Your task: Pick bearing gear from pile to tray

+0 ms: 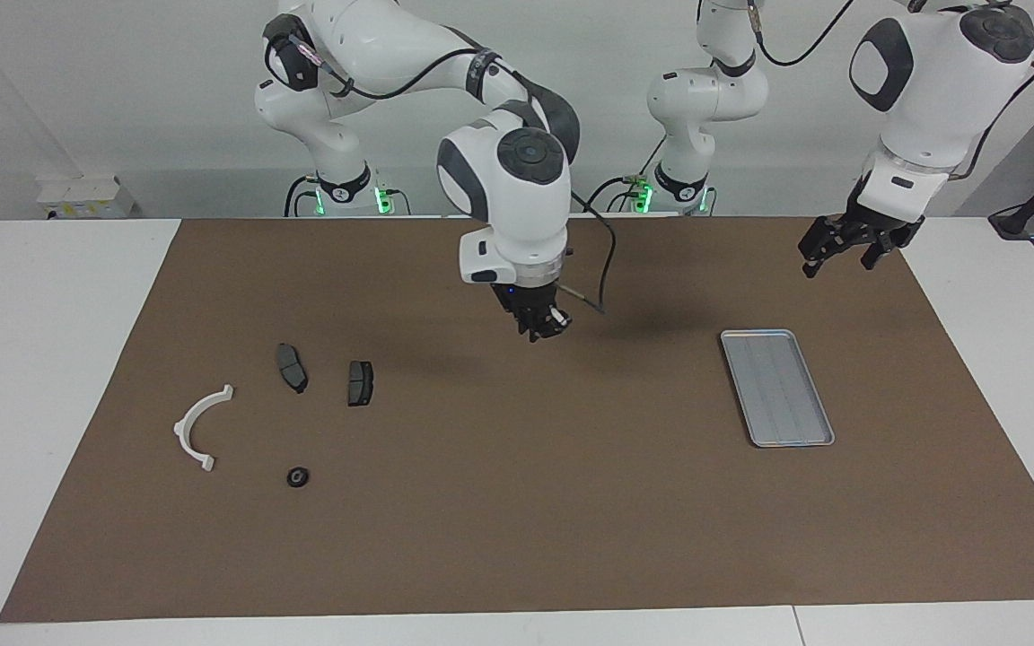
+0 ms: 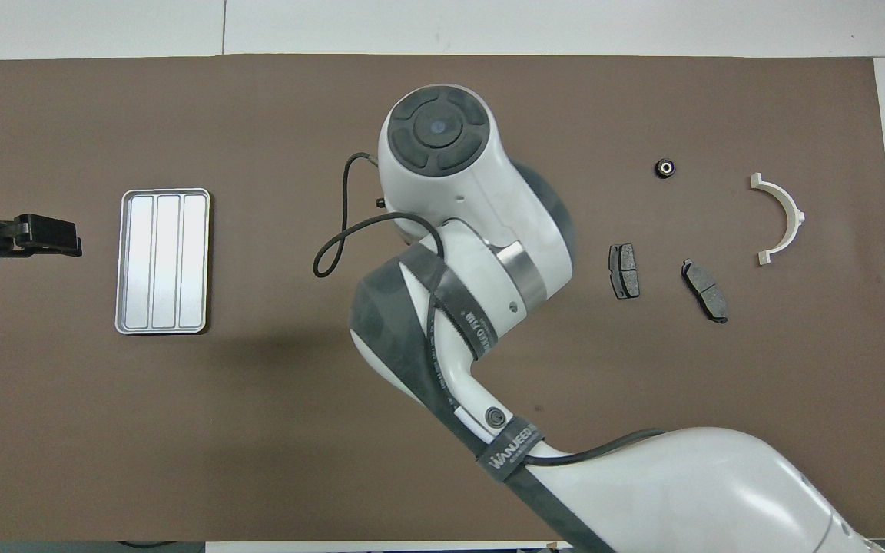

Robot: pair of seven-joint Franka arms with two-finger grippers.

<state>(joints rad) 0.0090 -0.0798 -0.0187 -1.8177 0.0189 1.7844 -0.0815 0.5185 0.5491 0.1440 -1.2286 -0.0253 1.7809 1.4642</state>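
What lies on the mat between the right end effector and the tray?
Nothing visible. The right end effector, shut, hangs over bare brown mat at mid-table; the stretch from there to the empty tray holds no parts.

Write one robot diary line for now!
right gripper: shut, over mat middle, load unseen | left gripper: open, waiting over mat edge | tray: nothing in it | black round piece: on mat

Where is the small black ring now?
The small black ring lies on the brown mat toward the right arm's end, beside the white arc, farther from the robots than the two brake pads.
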